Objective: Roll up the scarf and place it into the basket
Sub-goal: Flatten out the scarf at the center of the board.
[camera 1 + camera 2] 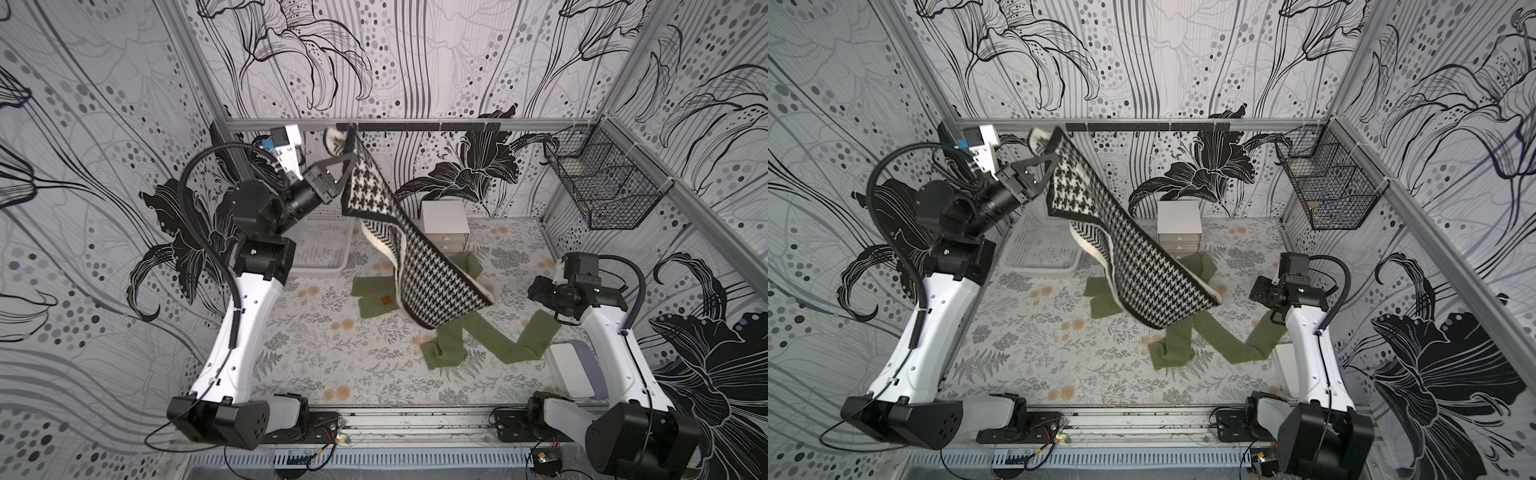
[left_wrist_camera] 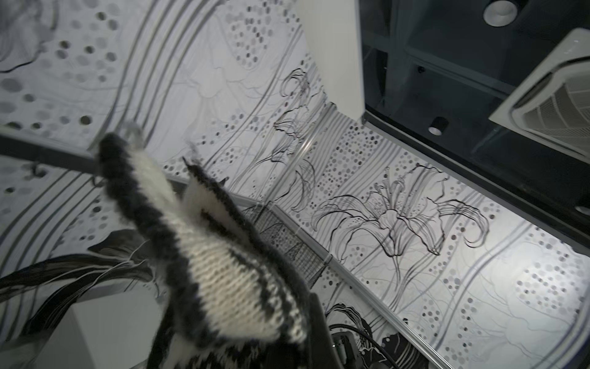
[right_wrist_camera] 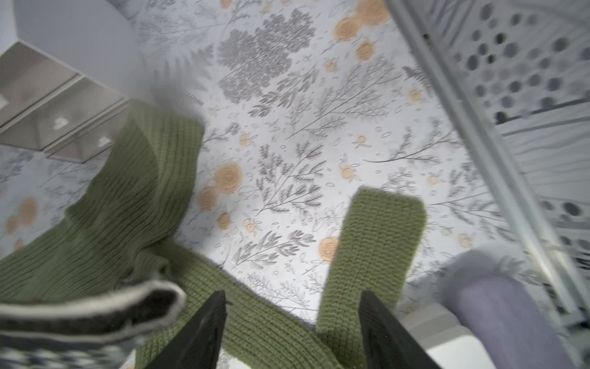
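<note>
A black-and-white houndstooth scarf (image 1: 436,274) (image 1: 1154,270) hangs in the air, slanting from the back left down over the middle of the table. My left gripper (image 1: 351,156) (image 1: 1054,160) is raised high and shut on its upper edge. The left wrist view shows the knit (image 2: 223,271) bunched against a dark finger (image 2: 319,335). A green knitted scarf (image 1: 490,336) (image 3: 127,204) sprawls on the floral table. My right gripper (image 1: 536,286) (image 3: 292,294) hovers open above the green scarf, holding nothing. The white perforated basket (image 1: 316,268) (image 1: 1038,266) stands at the back left, below the left arm.
A small white drawer unit (image 1: 444,226) stands at the back centre. A black wire mesh basket (image 1: 602,187) hangs on the right wall. A white and lavender object (image 1: 573,365) lies by the right arm. A black hook rail (image 1: 436,126) runs along the back wall.
</note>
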You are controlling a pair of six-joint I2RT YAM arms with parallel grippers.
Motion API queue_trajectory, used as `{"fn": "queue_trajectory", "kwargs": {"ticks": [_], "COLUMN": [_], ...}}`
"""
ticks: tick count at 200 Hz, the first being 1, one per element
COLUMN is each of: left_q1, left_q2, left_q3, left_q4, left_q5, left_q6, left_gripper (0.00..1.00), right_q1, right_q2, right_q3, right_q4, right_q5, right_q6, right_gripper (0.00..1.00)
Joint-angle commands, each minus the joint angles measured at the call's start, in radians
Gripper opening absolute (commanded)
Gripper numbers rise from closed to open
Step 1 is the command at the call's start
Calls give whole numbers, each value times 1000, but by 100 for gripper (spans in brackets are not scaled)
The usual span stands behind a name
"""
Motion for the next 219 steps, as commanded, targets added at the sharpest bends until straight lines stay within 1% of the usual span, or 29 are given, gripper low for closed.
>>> {"fn": "queue_trajectory", "kwargs": {"ticks": [1,8,16,28,36,58,65,84,112,122,127,139,141,142,143,145,146,147,148,155,173,183,208,219], "left_q1": [86,112,138,187,214,256,261,269,275,278,277,280,281,281,281,282,281,282,282,282,284,288,291,291], "left_q2": [-67,-84,-90,-91,-97,-99,-97,-89,-76,-72,-73,-68,-69,-68,-67,-68,-67,-68,-69,-71,-83,-92,-142,-169], "left_q3": [-255,-294,-319,-362,-381,-379,-376,-376,-381,-380,-380,-379,-380,-380,-380,-380,-380,-381,-381,-383,-381,-374,-361,-359], "left_q4": [-127,-189,-260,-271,-263,-298,-303,-304,-274,-271,-270,-271,-271,-270,-271,-271,-271,-271,-271,-271,-286,-304,-353,-374], "left_q5": [-107,-139,-161,-153,-142,-123,-116,-103,-68,-65,-66,-62,-61,-61,-61,-61,-60,-61,-61,-59,-58,-58,-51,-25], "left_q6": [99,144,197,213,217,250,258,268,249,249,250,247,246,247,247,248,248,247,246,247,254,261,289,308], "left_gripper": [0,0,0,0,0,0,0,0,0,0,0,0,0,0,0,0,0,0,0,0,0,0,0,0], "right_q1": [12,40,95,176,207,238,257,313,327,327,328,329,330,331,331,331,331,331,331,331,331,331,331,331], "right_q2": [5,5,17,60,85,99,101,138,176,202,214,239,244,246,248,250,253,254,256,263,216,157,16,-46], "right_q3": [-65,-100,-119,-122,-131,-194,-209,-214,-217,-214,-211,-213,-214,-214,-214,-213,-213,-212,-212,-212,-207,-191,-91,-48], "right_q4": [85,125,139,124,132,209,234,265,304,314,317,333,333,331,332,331,331,331,331,325,291,247,85,15], "right_q5": [-308,-349,-342,-300,-311,-411,-427,-412,-396,-405,-408,-422,-421,-421,-419,-419,-418,-419,-419,-420,-381,-325,-207,-151], "right_q6": [25,39,35,13,10,47,63,61,60,52,49,50,50,50,50,50,49,48,48,43,30,30,26,32], "right_gripper": [69,69,69,69,69,69,69,69,69,67,64,45,37,37,35,26,24,24,18,0,0,0,0,0]}}
